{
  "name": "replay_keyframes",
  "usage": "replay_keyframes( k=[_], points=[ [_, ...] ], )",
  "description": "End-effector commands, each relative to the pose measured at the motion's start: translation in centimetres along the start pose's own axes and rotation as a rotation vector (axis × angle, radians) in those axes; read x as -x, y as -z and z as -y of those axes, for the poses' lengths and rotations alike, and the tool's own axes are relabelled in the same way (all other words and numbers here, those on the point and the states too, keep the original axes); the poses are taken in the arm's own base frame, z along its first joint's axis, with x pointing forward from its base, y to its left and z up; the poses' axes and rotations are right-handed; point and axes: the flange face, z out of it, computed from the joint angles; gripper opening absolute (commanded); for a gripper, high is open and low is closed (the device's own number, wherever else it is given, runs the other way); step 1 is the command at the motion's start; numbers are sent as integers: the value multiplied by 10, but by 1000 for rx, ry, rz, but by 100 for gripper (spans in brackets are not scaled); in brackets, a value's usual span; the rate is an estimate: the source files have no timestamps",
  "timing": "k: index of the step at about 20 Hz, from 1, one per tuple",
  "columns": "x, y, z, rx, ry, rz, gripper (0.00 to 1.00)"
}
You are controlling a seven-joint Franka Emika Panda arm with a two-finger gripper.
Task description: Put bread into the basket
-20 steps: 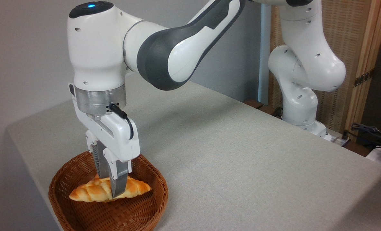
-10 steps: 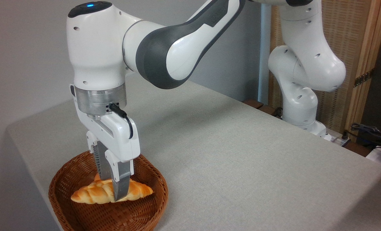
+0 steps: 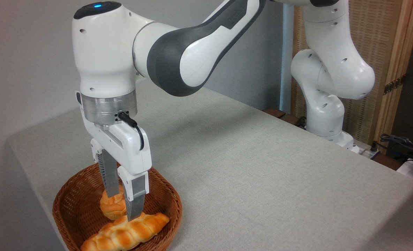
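My gripper (image 3: 122,205) hangs spread and empty over the basket (image 3: 70,195). The bread (image 3: 126,234) lies inside, just below and in front of the fingertips, long axis running lower-left to upper-right, beside a small bun (image 3: 111,206). I'd lift straight up, clear of the rim.

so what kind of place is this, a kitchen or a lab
Most likely a robot lab or test room, not a kitchen: a Franka arm bolted beside a plain grey-covered table, loose cables at the far right, and only a basket of bread.
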Motion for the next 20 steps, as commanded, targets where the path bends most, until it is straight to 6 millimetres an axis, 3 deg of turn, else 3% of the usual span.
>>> replay_keyframes(
  k=[1,4,8,13,20],
  points=[
    [13,59,-3,-36,18,-24,100],
    [28,96,-18,9,38,11,100],
    [34,133,-55,74,119,66,100],
    [40,134,-76,135,82,154,100],
    [43,133,-72,132,75,156,100]
  ],
)
